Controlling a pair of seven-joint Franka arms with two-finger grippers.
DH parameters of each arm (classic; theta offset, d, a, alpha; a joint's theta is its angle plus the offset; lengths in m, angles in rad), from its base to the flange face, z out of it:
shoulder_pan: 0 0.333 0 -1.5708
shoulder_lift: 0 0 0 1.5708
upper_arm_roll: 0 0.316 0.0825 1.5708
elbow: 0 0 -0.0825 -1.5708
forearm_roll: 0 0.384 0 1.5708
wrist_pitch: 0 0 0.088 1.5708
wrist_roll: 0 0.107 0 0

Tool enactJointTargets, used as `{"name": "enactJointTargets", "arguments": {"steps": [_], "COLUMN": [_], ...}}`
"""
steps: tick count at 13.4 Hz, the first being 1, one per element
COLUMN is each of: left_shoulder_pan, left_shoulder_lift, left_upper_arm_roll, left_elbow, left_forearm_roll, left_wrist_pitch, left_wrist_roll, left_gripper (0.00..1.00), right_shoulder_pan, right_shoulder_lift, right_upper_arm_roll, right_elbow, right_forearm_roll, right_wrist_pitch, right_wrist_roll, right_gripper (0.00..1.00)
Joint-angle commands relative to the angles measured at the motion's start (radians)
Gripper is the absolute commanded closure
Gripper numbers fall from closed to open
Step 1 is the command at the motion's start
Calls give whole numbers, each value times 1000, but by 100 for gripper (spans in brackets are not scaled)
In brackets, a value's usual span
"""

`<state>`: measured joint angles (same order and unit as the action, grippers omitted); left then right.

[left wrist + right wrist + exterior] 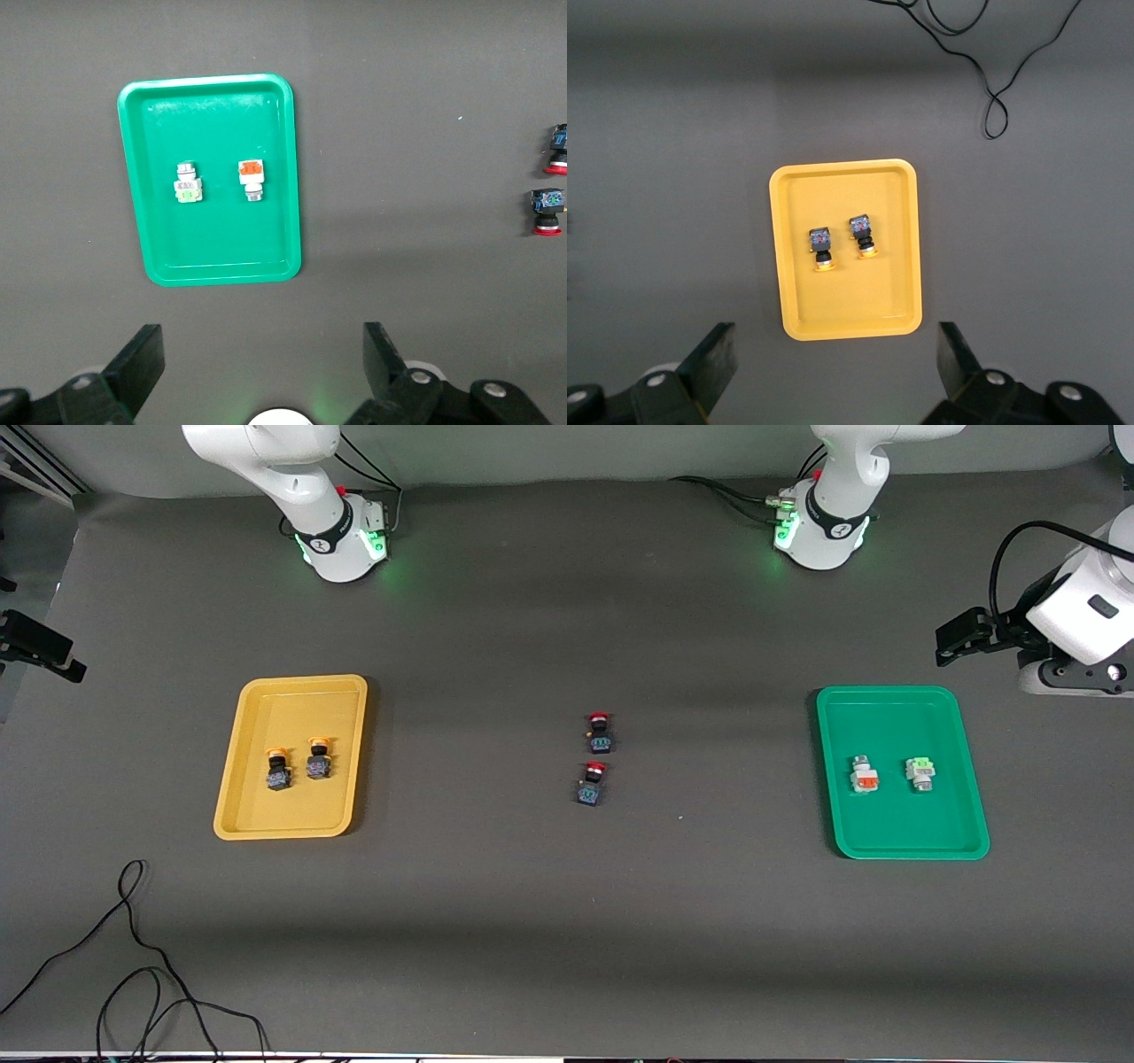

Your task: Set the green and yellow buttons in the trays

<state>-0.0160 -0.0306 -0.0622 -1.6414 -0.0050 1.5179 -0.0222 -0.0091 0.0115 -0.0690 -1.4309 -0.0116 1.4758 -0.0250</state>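
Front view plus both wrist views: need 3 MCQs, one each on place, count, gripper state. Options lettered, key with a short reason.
1. Where do the two yellow-capped buttons lie?
A. in the yellow tray
B. in the green tray
C. on the bare table

2. How many red-capped buttons lie on the table between the trays?
A. one
B. two
C. four

3. How are the left gripper and right gripper?
A. both shut
B. one holds a button
C. both open

Key: 1 A, both sit inside its rim. 2 B, a pair mid-table. 3 C, fingers spread, nothing held.
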Motion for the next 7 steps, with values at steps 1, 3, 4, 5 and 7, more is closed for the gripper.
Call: {"name": "enactJointTargets", "arguments": {"steps": [1, 3, 4, 5, 7], "left_shoulder_pan": [-16, -16, -15, -16, -16], "left_shoulder_lift": [-20, -15, -15, -15, -17], "left_upper_arm_roll": [15, 16, 16, 16, 16], "left_elbow": [-11, -11, -11, -11, -11], "left_forearm_roll": [-4, -3, -3, -3, -1], "left_wrist_pitch": [-8, -4, -4, -7, -13], "left_wrist_roll": [-4, -4, -4, -4, -4], "left_gripper": [0, 0, 0, 0, 0], "right_shoulder_pan": [15, 17, 17, 18, 18], "right_shoulder_lift": [-18, -18, -15, -15, -13], "right_upper_arm_roll": [0, 0, 0, 0, 0], "right_elbow": [-40, -37, -37, -33, -31], "right_forearm_roll": [21, 18, 22, 21, 22], "right_wrist_pitch": [8, 11, 11, 11, 11], "right_wrist_roll": [-7, 5, 5, 7, 7], "right_gripper": [0, 0, 0, 0, 0]}}
